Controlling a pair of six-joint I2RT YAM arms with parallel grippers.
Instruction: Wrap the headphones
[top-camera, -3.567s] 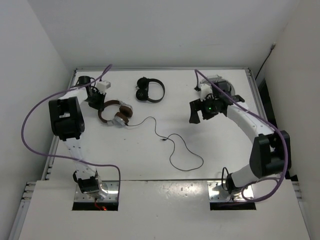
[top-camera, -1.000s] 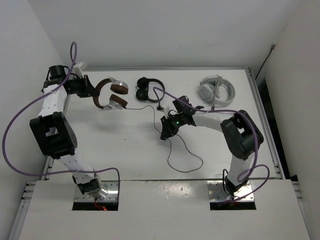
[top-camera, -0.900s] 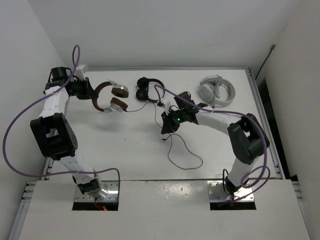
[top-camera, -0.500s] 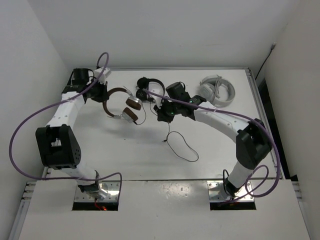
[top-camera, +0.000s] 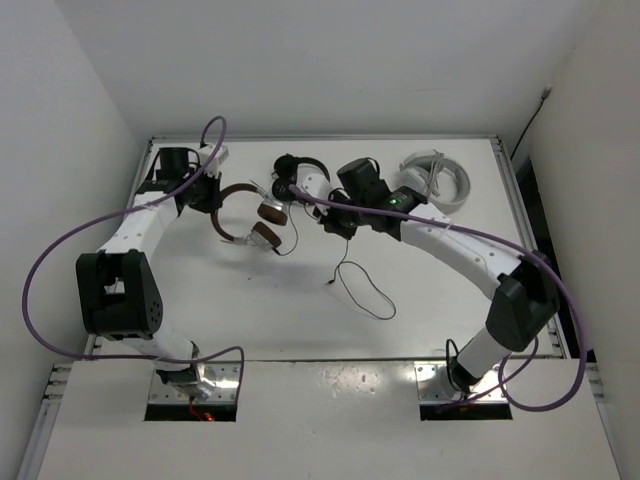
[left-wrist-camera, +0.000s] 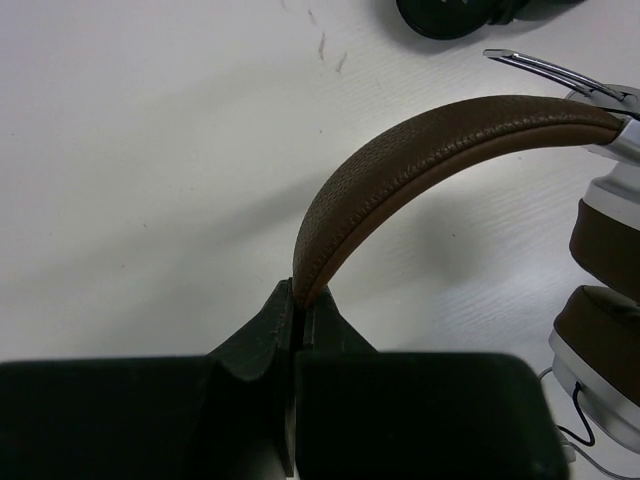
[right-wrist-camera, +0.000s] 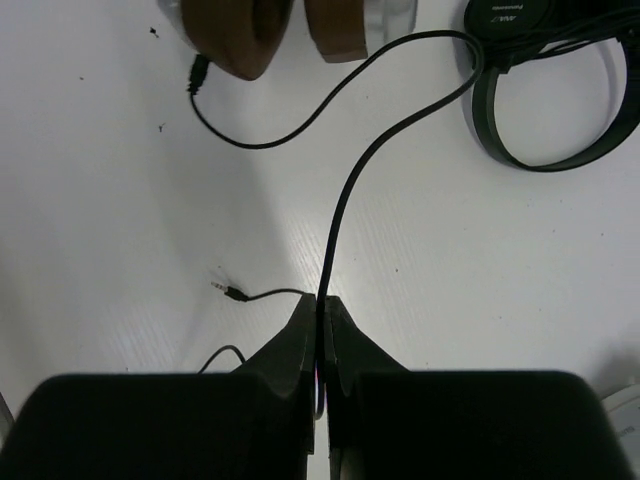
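So the brown-banded, silver-cupped over-ear headphones (top-camera: 265, 236) are over the table's back-left. The left gripper (left-wrist-camera: 297, 305) is clamped on the headband, and the right gripper (right-wrist-camera: 320, 310) is pinched shut on their thin black cable (right-wrist-camera: 345, 200). I'd hold that cable taut while looping it round the band. The glossy all-black headphones (right-wrist-camera: 510, 15) sit just beside the cable, so it looks easy to snag. The round white headphones (top-camera: 437, 180) lie well apart.

In the left wrist view the headphones (left-wrist-camera: 440, 140) are cut off by the right edge, the black headphones (left-wrist-camera: 450, 12) by the top edge. The headband's middle is hidden inside the left pincer (left-wrist-camera: 300, 300). In the right wrist view the earcups are cropped at the top, and the cable (right-wrist-camera: 337, 215) is hidden where the right pincer (right-wrist-camera: 318, 305) is closed on it.
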